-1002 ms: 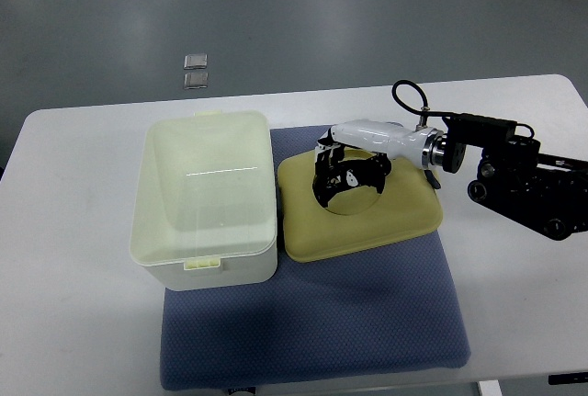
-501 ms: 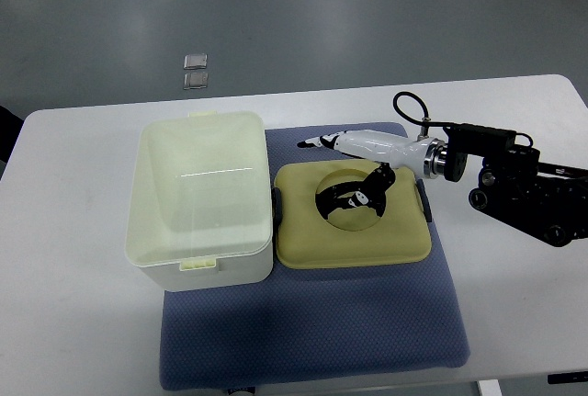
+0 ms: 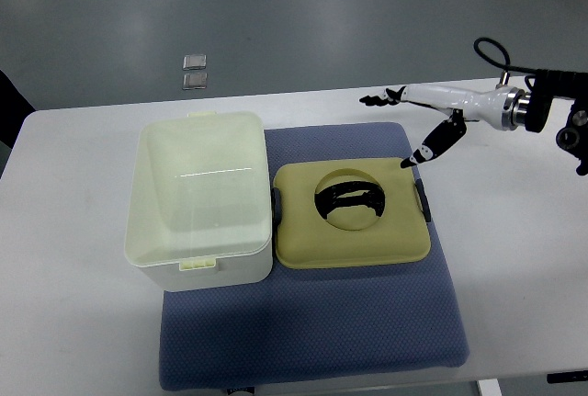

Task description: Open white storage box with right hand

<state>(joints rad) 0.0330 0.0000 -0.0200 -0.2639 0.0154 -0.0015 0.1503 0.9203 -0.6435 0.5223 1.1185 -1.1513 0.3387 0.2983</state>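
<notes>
Since the last frame my right hand (image 3: 424,117) has let go of the lid (image 3: 352,213) and pulled back a little, fingers spread, holding nothing. I see the lid flat on the blue mat (image 3: 312,322), just right of the open white box (image 3: 202,198).

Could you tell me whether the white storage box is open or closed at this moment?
Open: the white storage box shows its bare interior, and its lid lies flat beside it on the blue mat.

White storage box (image 3: 200,198) sits open on the blue mat (image 3: 312,322), its yellowish lid (image 3: 352,212) lying flat just beside it. Right hand (image 3: 427,116) hovers nearby, fingers spread, holding nothing.
</notes>
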